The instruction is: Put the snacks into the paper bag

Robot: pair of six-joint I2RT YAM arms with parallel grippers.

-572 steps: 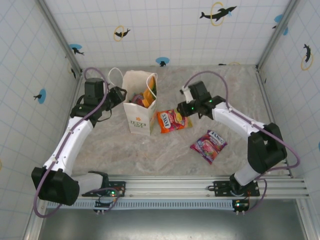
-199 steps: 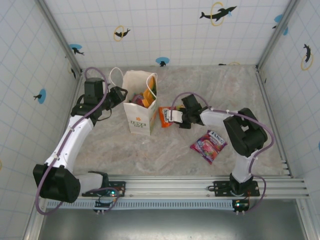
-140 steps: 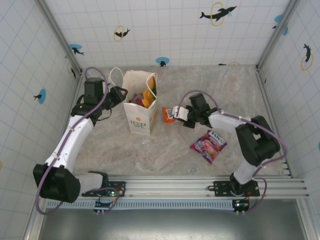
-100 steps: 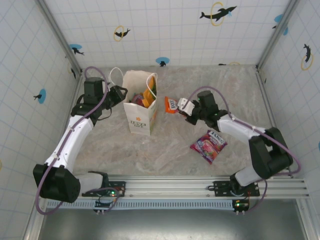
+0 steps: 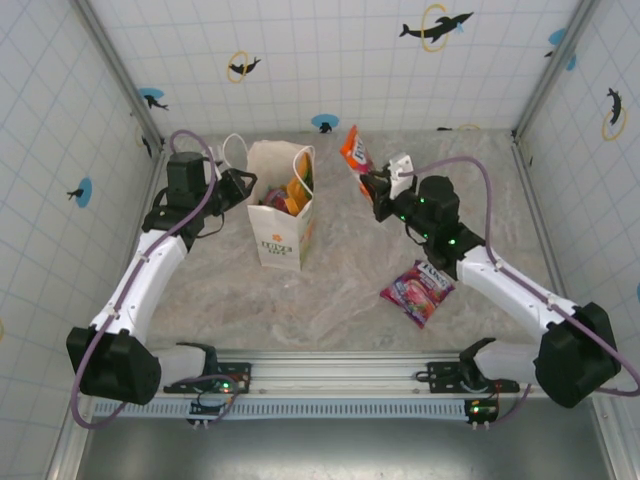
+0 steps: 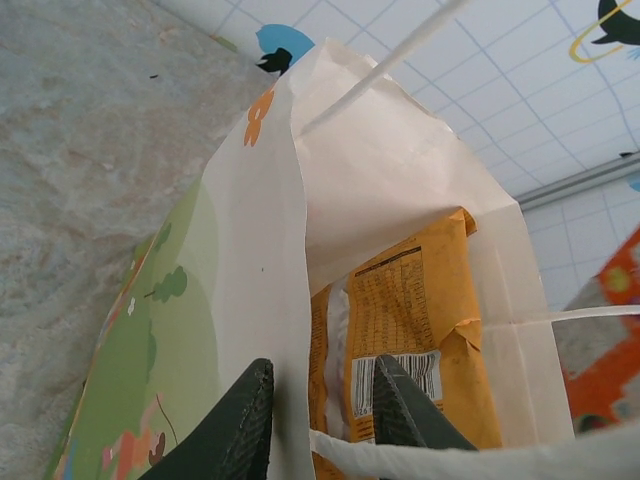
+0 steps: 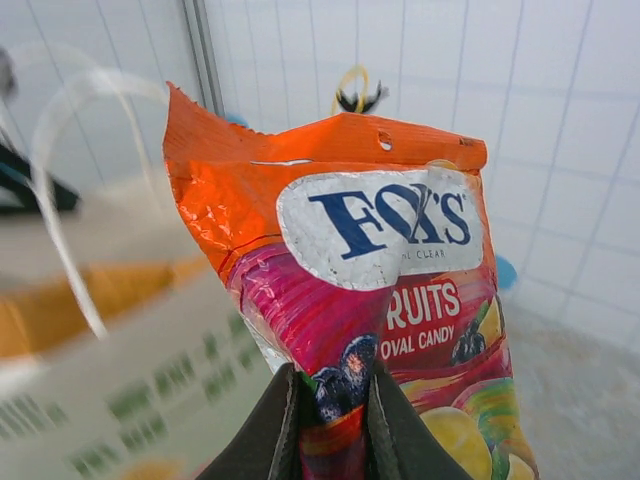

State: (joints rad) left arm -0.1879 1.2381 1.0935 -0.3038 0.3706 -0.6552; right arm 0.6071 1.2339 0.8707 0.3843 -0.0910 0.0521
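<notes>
We see the right fingers [image 7: 285,425] pinching the lower end of an orange snack packet [image 7: 340,200], raised upright off the tabletop [image 5: 330,295] to the right of the paper bag [image 5: 281,228]. The left fingers [image 6: 240,425] stand spread astride one bag wall, with a yellow packet [image 6: 410,320] inside; a magenta packet [image 5: 417,291] lies flat on the tabletop.

1. The paper bag [image 5: 278,238] stands upright left of the table's [image 5: 330,310] centre, with snack packets [image 5: 290,195] inside it;
2. the left gripper [image 6: 322,368] sits at the bag's left rim, one finger outside the wall, one inside;
3. the right gripper [image 5: 378,192] holds a Fox's candy packet [image 5: 355,150] aloft, right of the bag;
4. another packet [image 5: 418,292] lies flat on the table, further right and nearer the front.
</notes>
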